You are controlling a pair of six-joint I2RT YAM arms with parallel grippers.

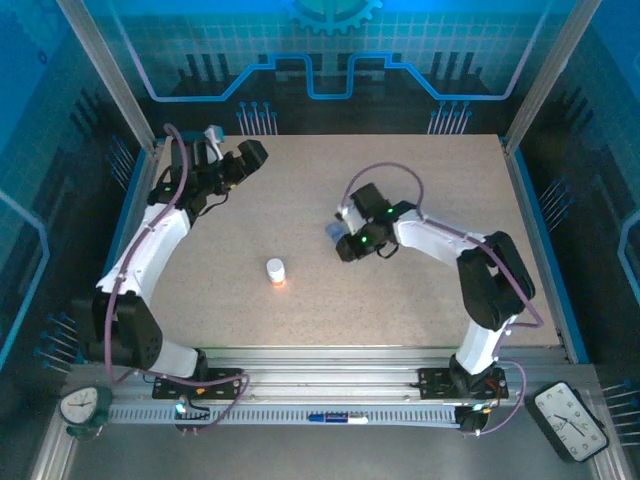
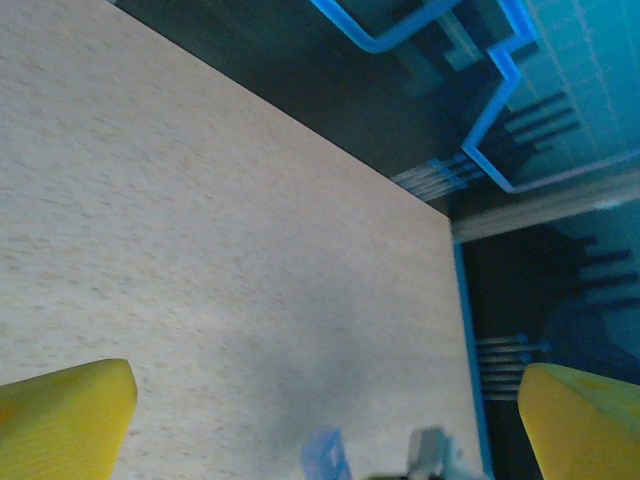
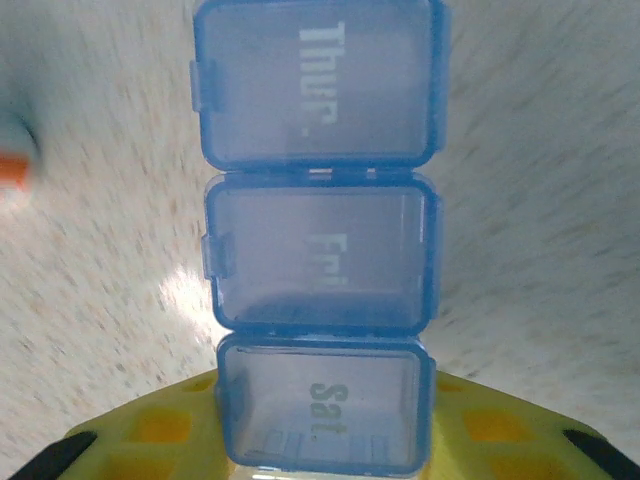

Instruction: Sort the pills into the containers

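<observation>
The containers are the lidded compartments of a translucent blue pill box [image 3: 318, 240], marked Thur., Fri. and Sat., with their lids down. My right gripper [image 3: 325, 445] is shut on the box's Sat. end, its yellow fingers [image 3: 140, 440] on either side. From above, the box [image 1: 334, 231] shows as a bluish patch at the tip of the right gripper [image 1: 344, 238], right of the table's middle. My left gripper [image 1: 250, 155] hovers open over the far left of the table, with its yellow fingertips [image 2: 62, 420] wide apart and nothing between them. The pills are out of view.
A small orange bottle with a white cap [image 1: 276, 272] stands upright near the table's middle, left of the pill box; it is a blur [image 3: 12, 160] at the left edge of the right wrist view. Blue-lit walls [image 1: 320, 60] enclose the beige table [image 1: 420, 320].
</observation>
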